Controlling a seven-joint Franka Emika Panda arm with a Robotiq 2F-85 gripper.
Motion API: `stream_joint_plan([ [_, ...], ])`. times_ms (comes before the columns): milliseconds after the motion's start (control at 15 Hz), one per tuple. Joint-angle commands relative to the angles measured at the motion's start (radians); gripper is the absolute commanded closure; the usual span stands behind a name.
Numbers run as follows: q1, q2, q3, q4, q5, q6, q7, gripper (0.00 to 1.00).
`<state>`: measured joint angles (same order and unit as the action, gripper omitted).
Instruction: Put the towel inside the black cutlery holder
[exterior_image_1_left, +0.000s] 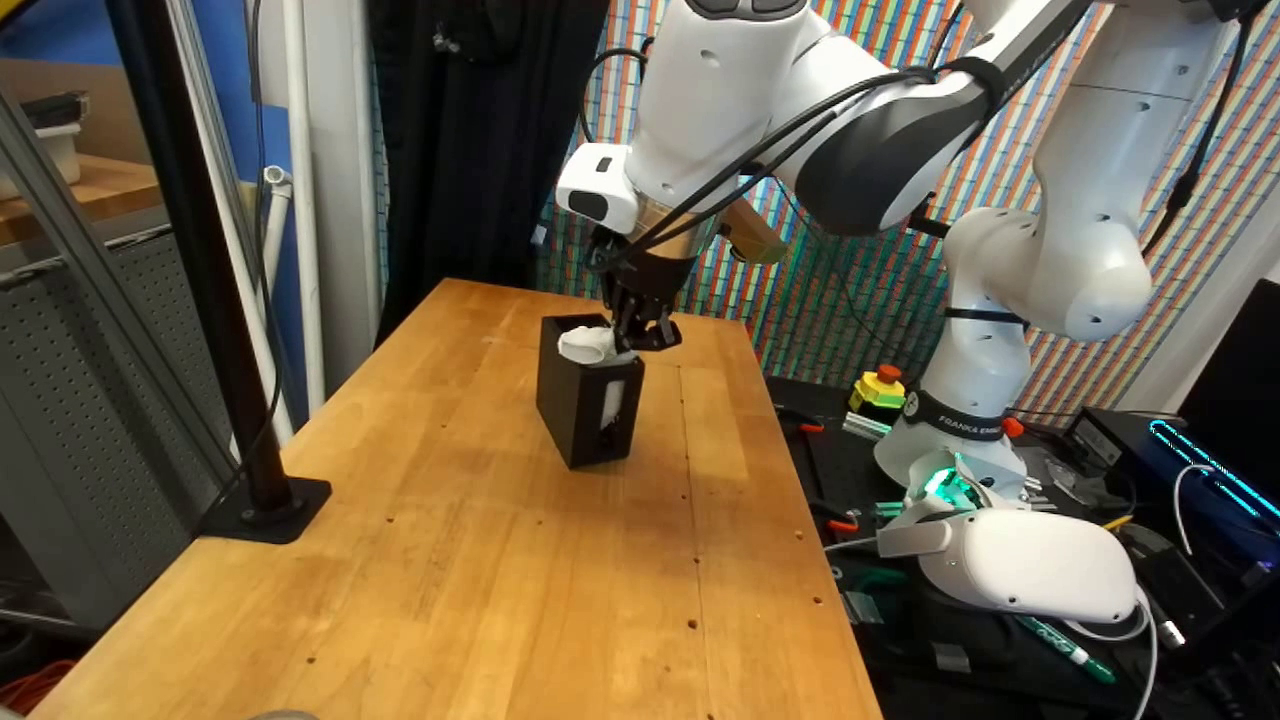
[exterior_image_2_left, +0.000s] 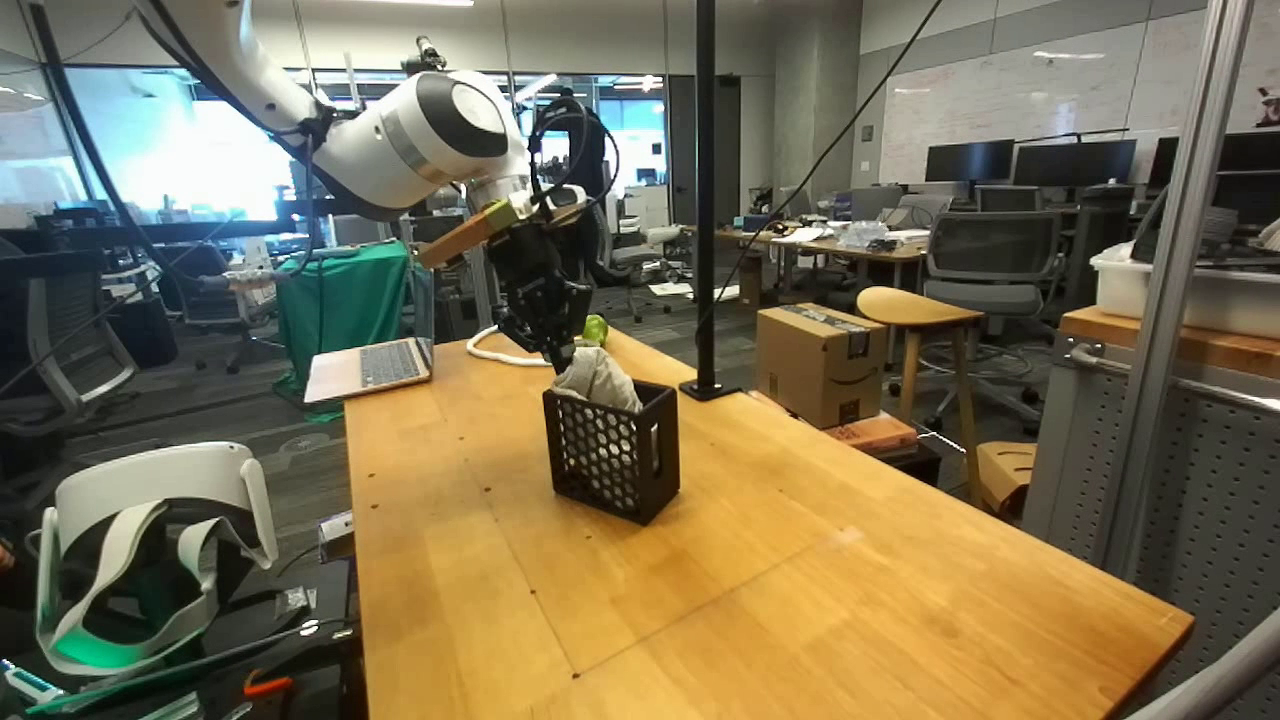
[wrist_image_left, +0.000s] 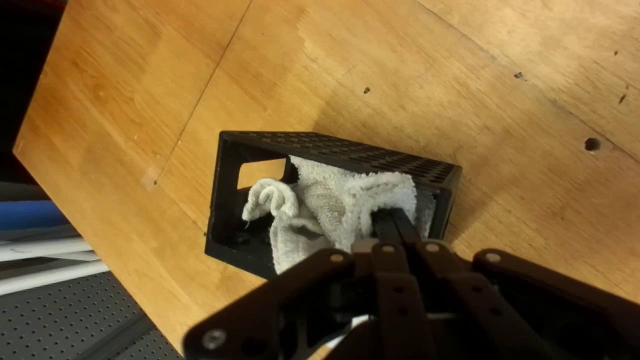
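The towel is off-white terry cloth. It sits bunched inside the black cutlery holder, with part above the rim; it shows in the wrist view (wrist_image_left: 325, 187) and both exterior views (exterior_image_1_left: 586, 345) (exterior_image_2_left: 600, 382). The black cutlery holder (exterior_image_1_left: 572, 405) stands upright on the wooden table, with a perforated side (wrist_image_left: 350, 150) and slotted ends; it also shows in an exterior view (exterior_image_2_left: 664, 480). My gripper (wrist_image_left: 387, 210) points down into one end of the holder, its fingers together, their tips sunk in the towel and hidden. I see no cloth between them.
A black pole on a square base (exterior_image_1_left: 265, 500) stands at the table's edge. An open laptop (exterior_image_2_left: 385, 364), a white cord (exterior_image_2_left: 495, 352) and a green object (exterior_image_2_left: 595, 330) are at the table's end. A white headset (exterior_image_1_left: 1035, 565) lies beside the table.
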<state>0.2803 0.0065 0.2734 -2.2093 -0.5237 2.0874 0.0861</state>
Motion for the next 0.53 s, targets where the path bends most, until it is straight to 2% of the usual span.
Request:
stream_joint_plan([
  [0,-0.015,0.006,-0.013,0.007,-0.024,-0.002,0.001,0.95],
  [467,-0.048,0.069,-0.051,0.024,0.007,0.047,-0.065,0.95],
])
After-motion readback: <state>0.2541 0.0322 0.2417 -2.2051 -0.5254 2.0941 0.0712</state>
